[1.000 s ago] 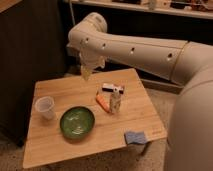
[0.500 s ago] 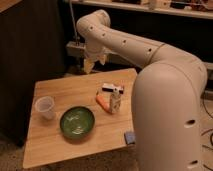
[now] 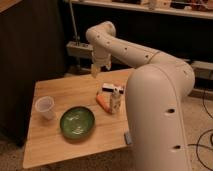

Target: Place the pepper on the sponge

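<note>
gripper: hangs point-down over the far part of the table
claw width: part open
pepper: lies on the table, just left of the pale bottle, near side of the box
sponge: near right table edge, mostly hidden behind the arm, apart from the pepper
green bowl: near centre
cup: left

Wooden table, speckled floor (dim), dark wall
</note>
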You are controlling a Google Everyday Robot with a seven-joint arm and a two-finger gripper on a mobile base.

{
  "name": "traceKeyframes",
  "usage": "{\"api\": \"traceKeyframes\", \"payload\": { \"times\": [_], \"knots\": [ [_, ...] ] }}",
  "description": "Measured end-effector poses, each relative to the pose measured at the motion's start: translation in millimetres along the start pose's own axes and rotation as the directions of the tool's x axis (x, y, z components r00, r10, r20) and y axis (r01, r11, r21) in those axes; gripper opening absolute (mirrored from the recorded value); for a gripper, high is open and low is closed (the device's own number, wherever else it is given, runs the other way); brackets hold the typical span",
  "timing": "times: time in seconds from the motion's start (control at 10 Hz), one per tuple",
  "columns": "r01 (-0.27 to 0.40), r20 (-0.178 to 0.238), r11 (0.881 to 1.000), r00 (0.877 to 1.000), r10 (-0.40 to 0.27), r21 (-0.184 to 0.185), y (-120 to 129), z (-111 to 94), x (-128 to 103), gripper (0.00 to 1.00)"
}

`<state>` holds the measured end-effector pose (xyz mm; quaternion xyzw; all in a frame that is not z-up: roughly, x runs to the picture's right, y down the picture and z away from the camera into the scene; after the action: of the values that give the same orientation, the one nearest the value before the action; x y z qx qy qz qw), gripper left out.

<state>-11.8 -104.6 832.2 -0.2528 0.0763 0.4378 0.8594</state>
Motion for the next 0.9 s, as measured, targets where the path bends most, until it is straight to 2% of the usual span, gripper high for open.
{"api": "traceKeyframes", "payload": {
  "times": [0.1,0.4,0.5,0.7,0.9],
  "knots": [
    [0.008,0.01,0.999,1.0,-0.008,-0.036,-5,4,3,0.62],
    [0.069,0.055,0.995,0.996,-0.065,-0.078,-1,22,8,0.62],
    [0.094,0.083,0.992,0.993,-0.087,-0.079,-2,29,14,0.62],
    [0.128,0.176,0.989,0.978,-0.112,-0.08,-3,35,27,0.62],
    [0.154,0.221,0.985,0.966,-0.135,-0.071,1,44,38,0.62]
  ]
}}
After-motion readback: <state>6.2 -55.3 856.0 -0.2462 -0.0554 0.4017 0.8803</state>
